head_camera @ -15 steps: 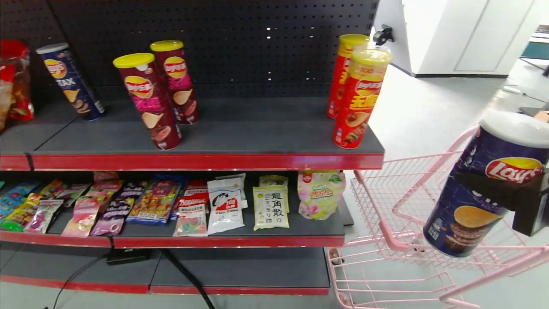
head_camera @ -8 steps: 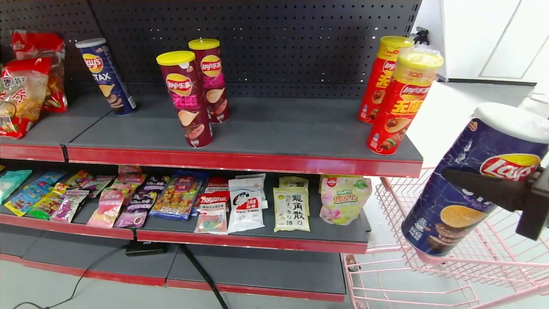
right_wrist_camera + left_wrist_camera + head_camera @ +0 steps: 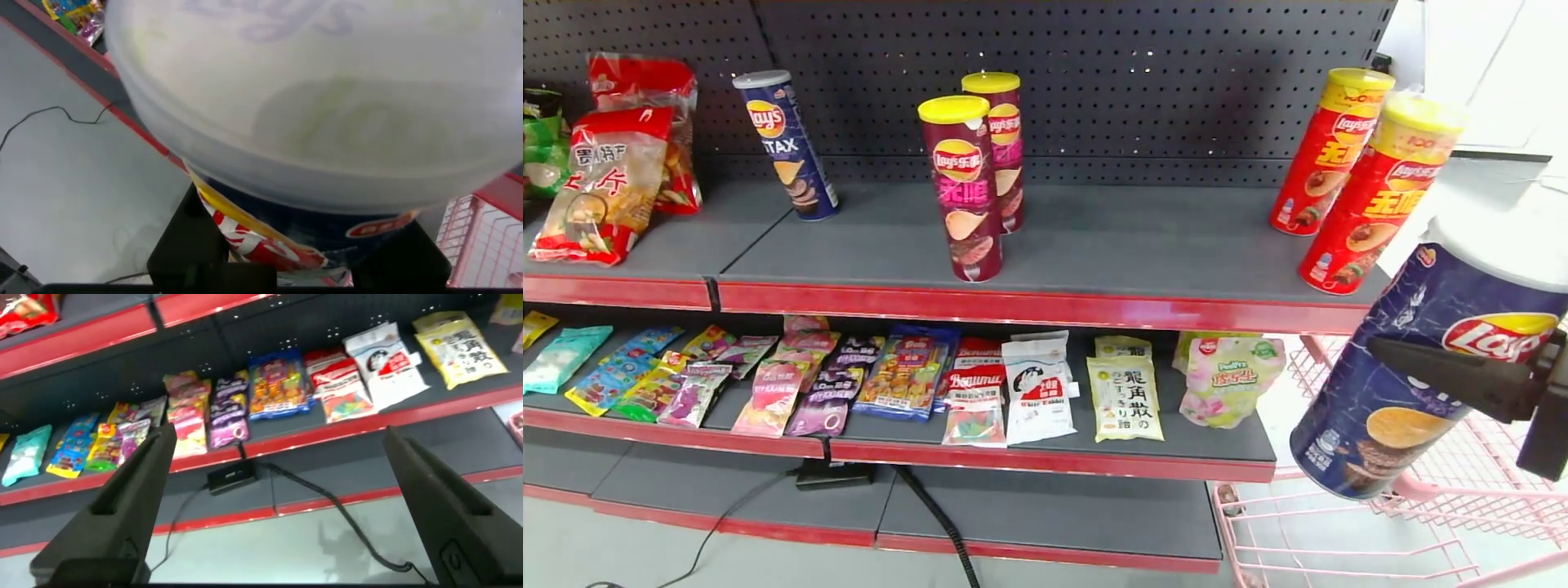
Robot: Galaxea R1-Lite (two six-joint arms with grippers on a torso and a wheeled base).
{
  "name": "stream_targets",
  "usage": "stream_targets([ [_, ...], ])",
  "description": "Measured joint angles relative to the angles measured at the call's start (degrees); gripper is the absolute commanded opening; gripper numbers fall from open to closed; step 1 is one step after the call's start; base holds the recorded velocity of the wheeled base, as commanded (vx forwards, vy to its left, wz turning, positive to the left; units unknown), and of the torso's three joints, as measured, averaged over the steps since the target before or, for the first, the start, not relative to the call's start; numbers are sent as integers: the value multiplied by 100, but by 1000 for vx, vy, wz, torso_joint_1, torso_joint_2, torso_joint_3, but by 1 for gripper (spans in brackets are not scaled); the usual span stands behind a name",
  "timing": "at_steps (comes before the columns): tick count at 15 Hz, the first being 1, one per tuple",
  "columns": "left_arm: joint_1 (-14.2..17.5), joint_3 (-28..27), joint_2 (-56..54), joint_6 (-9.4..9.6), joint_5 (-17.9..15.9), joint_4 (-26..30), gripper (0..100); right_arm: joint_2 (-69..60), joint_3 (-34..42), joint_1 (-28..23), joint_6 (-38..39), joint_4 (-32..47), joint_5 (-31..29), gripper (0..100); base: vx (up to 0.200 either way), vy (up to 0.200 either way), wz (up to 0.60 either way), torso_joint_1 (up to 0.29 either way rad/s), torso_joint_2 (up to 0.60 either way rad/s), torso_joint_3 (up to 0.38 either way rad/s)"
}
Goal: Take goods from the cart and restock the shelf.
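Setting: a shop aisle with a dark pegboard wall across the top of the head view and pale floor below.
Shelf: a grey shelf (image 3: 1029,310) with red front edges spans most of the frame in three tiers. The upper tier between the maroon and red cans is bare board.
Cart: a pink wire cart (image 3: 1339,531) sits in the lower right corner, just beside the shelf's end.
Held can: a tall dark blue chip can (image 3: 1396,335) with a pale lid hangs tilted at the right edge, above the cart and level with the gap between the tiers.
Right gripper: the right gripper (image 3: 1454,380) is closed around the can's mid-body, one dark finger lying across the printed front.
Left gripper: in the left wrist view, the left gripper (image 3: 278,498) is spread wide with nothing between its fingers, facing the lower tiers.
Stock on upper tier: a matching blue can (image 3: 784,143) upper left, two maroon cans (image 3: 964,188) at centre, two red cans (image 3: 1372,204) upper right, and snack bags (image 3: 605,180) at the far left.
Stock on middle tier: flat sweet packets (image 3: 898,384) lie in a row.
Handling: likely a light cardboard tube, stiff but easy to dent, with a smooth wrap that could slip. The contents are brittle. Being tall and narrow, it should tip easily. A mid-body hold seems best, clear of the snap-on lid.
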Motion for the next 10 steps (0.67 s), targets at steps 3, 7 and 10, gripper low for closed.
stream_targets([
  [3, 1, -2, -11, 0, 2, 2, 100, -137, 130, -23, -26, 11, -6, 0, 0, 200, 0, -1, 2, 4],
  [7, -2, -17, -15, 2, 0, -4, 100, -228, 160, -95, -33, 16, -501, 0, 0, 200, 0, 4, 1, 2],
  [10, 1, -28, -15, 2, 0, -6, 100, -228, 166, -94, -33, 13, -503, 0, 0, 200, 0, -1, 4, 2],
])
